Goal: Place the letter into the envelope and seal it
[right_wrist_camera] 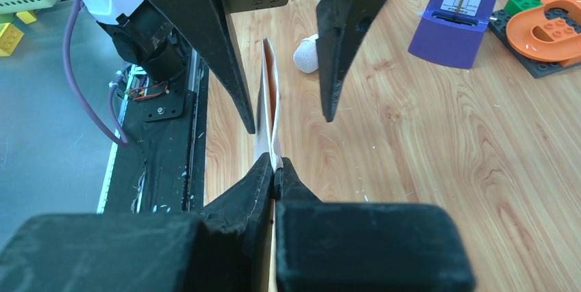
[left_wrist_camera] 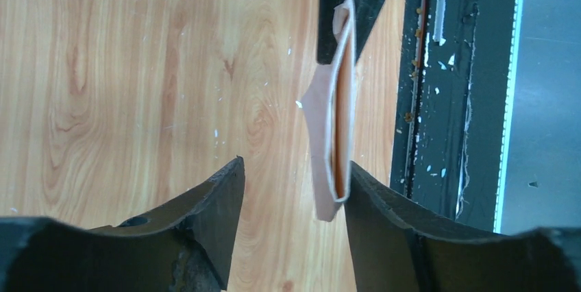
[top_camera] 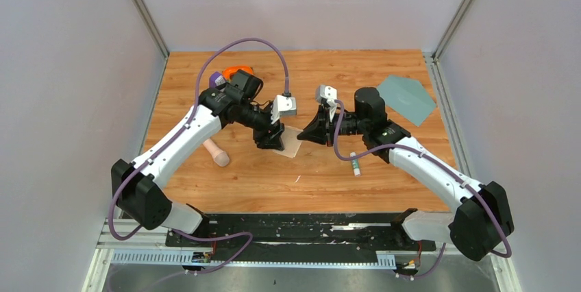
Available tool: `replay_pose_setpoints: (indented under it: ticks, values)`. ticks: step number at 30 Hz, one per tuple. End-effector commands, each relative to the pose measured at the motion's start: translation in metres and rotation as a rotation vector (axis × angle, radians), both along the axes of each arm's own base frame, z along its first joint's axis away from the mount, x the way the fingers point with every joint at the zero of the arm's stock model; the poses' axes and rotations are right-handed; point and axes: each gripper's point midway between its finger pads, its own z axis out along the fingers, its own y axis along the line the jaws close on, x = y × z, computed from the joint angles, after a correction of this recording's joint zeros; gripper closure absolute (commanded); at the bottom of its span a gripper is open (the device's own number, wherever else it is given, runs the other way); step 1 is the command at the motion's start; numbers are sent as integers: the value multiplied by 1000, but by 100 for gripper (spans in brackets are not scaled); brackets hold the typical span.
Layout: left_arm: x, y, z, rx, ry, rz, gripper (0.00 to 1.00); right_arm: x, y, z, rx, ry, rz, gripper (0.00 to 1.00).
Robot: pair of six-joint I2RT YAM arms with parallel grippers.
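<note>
On the table point(top_camera: 384, 175) the envelope point(top_camera: 406, 99) lies flat near the far right corner, right beside the right arm. At the middle, the right gripper point(right_wrist_camera: 276, 168) is closed tight on the letter point(right_wrist_camera: 270, 93), which stands on its edge. The left gripper point(right_wrist_camera: 289, 125) is open around the letter, one finger close against it.

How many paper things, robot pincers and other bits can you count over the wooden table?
Paper things: 2, the folded pale beige-pink paper letter and the flat grey-teal paper envelope.
Pincers: 2, left pincer and right pincer.
Other bits: 4, pinkish cylinder, white stick with green cap, purple box, orange toy-brick piece.
Total: 8.
</note>
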Motion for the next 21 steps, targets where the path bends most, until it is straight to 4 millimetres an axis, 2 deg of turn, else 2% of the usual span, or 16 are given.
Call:
replay_pose_setpoints:
  ticks: [1,5,9,11,13,15,19,21]
  values:
    - [13,-6,36,-65,-108,35,35,-6,6,19,44,-32,74,100]
    - [23,-14,52,-112,-119,73,35,-8,9,17,43,-3,93,100]
    - [16,-23,64,-168,-88,48,37,-6,9,13,37,0,86,100]
    - [14,-25,66,-182,-70,37,47,-7,8,12,36,2,87,100]
    - [11,-25,66,-183,-63,26,67,-6,8,12,35,-2,80,100]
    - [11,-24,67,-180,-64,26,82,-5,7,12,34,-7,73,100]
    - [11,-20,73,-187,-67,29,100,-3,4,10,28,-5,59,100]
    - [8,-20,76,-197,-62,16,100,-1,3,9,27,-6,52,100]
